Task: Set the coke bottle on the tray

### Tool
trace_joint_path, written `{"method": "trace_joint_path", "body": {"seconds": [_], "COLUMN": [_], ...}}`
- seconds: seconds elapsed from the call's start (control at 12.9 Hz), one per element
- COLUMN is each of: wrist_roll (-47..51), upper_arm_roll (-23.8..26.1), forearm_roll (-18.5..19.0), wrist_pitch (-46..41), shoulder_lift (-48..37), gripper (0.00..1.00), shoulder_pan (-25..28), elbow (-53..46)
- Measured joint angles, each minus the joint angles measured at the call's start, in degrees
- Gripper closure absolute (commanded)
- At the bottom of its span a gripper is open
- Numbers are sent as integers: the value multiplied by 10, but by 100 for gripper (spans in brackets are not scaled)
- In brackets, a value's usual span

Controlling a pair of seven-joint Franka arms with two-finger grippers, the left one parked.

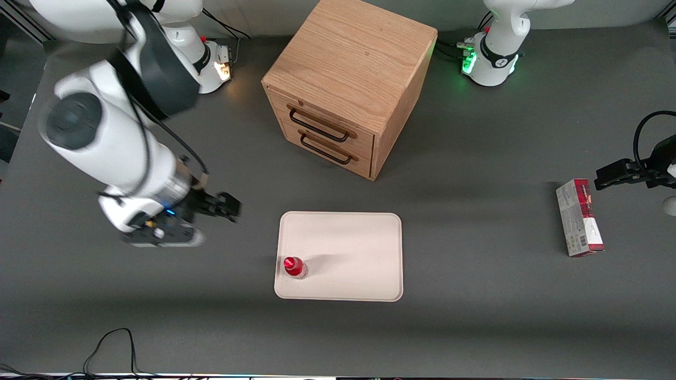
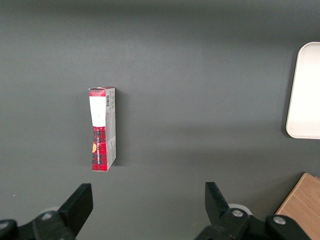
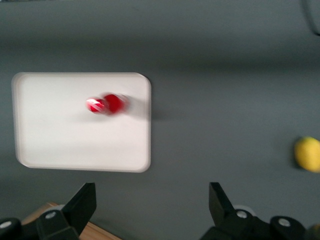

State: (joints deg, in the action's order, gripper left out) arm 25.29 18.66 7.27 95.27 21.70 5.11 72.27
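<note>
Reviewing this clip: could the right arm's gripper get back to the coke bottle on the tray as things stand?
Probably yes. The coke bottle stands upright on the tray near its edge toward the working arm, alone there. The gripper hangs open beside the tray, with nothing between them.

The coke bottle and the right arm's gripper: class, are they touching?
Apart. The front view shows grey table between the open gripper and the coke bottle, which stands alone on the tray.
</note>
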Motion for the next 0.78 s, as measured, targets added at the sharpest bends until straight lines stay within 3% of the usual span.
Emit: {"method": "trace_joint_path", "body": {"seconds": [0.31,0.54,0.78], "wrist_roll": [-111,-166,-190], "upper_arm_roll": [-106,-123,-123], "forearm_roll": [-66,-77,-78], "wrist_pitch": [-2,-14,-18], "shoulder_lift": [-199,-291,-308], "gripper": [0,0,0], "shoulder_pan": [-14,-58,-67], "elbow": [220,315,332]}}
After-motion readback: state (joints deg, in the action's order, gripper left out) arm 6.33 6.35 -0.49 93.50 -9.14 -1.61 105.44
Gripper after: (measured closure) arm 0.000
